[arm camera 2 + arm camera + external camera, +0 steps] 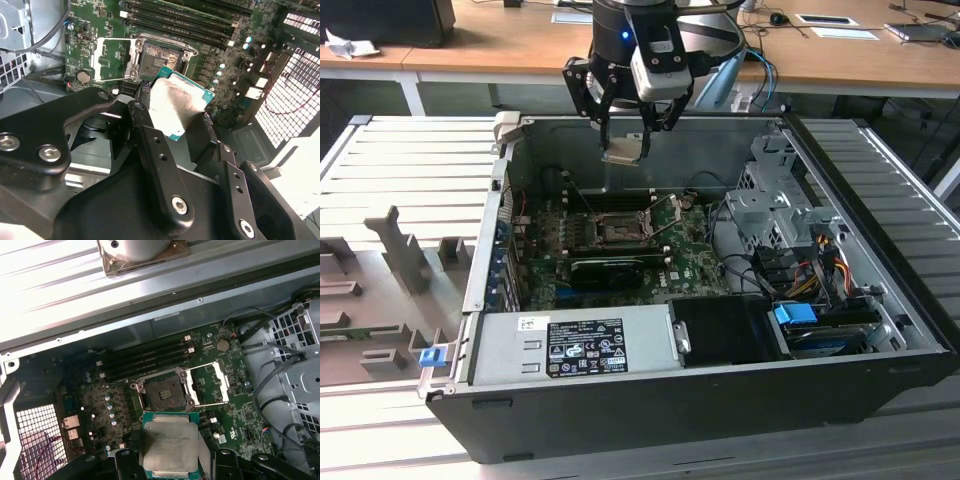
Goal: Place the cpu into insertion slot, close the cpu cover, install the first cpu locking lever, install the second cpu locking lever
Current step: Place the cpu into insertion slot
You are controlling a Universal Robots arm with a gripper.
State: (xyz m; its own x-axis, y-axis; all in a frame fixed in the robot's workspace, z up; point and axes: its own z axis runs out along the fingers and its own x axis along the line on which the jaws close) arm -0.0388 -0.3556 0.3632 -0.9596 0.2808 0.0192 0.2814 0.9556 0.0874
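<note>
Well, one claw point(626, 140) is clamped on the single cpu point(170, 445), held up over the open case point(720, 410) above the one bare insertion slot point(162, 392), whose one cpu cover point(223, 383) stands swung open beside it, the chip's gripped edges hidden by the claw.

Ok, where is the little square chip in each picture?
Exterior view: the cpu is gripped by the hand, above the open computer case.
Second wrist view: the cpu shows tilted, just short of the insertion slot.
First wrist view: the cpu shows its silver face, beside the same slot.
Shared landmark: the open insertion slot.
</note>
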